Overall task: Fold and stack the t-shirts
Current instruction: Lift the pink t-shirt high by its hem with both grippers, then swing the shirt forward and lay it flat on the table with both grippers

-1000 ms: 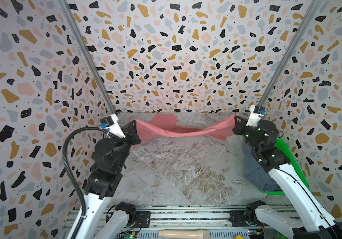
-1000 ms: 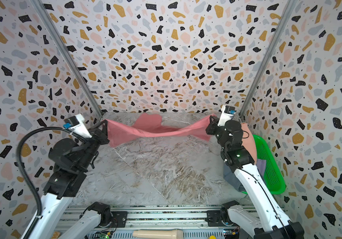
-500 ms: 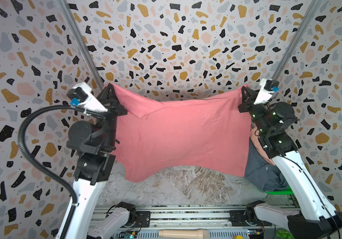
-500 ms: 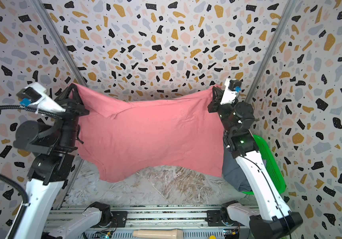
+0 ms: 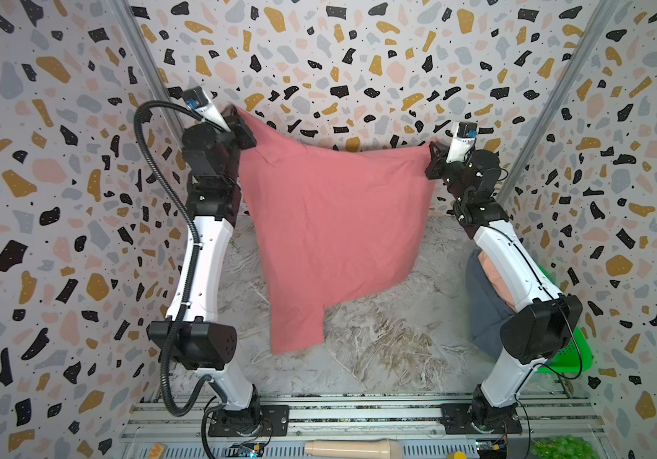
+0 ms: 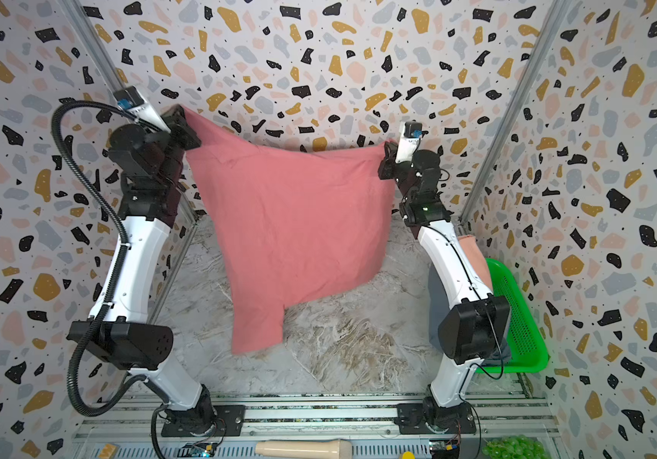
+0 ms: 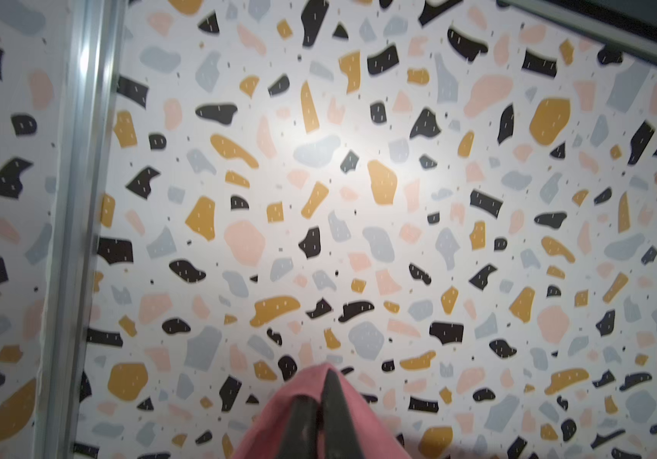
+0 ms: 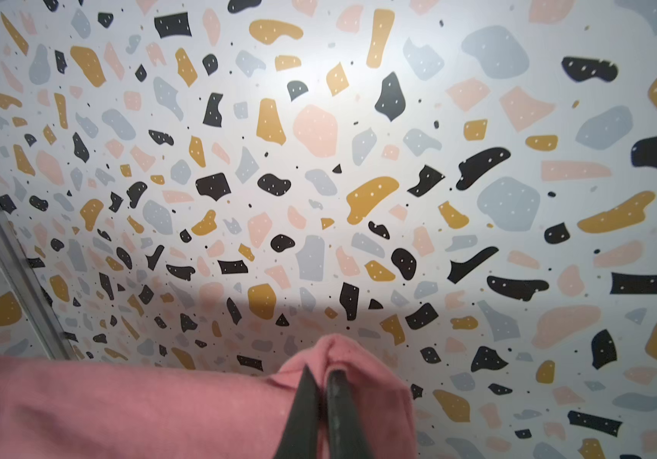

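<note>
Wrist views | left fingers (image 7: 332, 413) pinch rose t-shirt (image 7: 275, 421) corner | right fingers (image 8: 340, 413) pinch another corner

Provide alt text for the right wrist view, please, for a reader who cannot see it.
The right gripper is shut on a bunched edge of the rose-red t-shirt, which spreads away to one side. Behind is a speckled terrazzo-patterned wall.

Robot lab test cell, not a lived-in room: terrazzo-print wall panels (image 5: 358, 47) box in three sides, joined at bare aluminium corner posts (image 5: 549, 119), around a grey marble-print tabletop (image 5: 378, 349). Slotted aluminium mounting rail (image 5: 358, 413) along the front edge, with two white-and-black robot arms (image 5: 203, 262) bolted on by black base plates (image 5: 279, 419). Black corrugated cable conduit (image 5: 164, 369) and small exposed circuit boards (image 5: 247, 451) at the rail.
</note>
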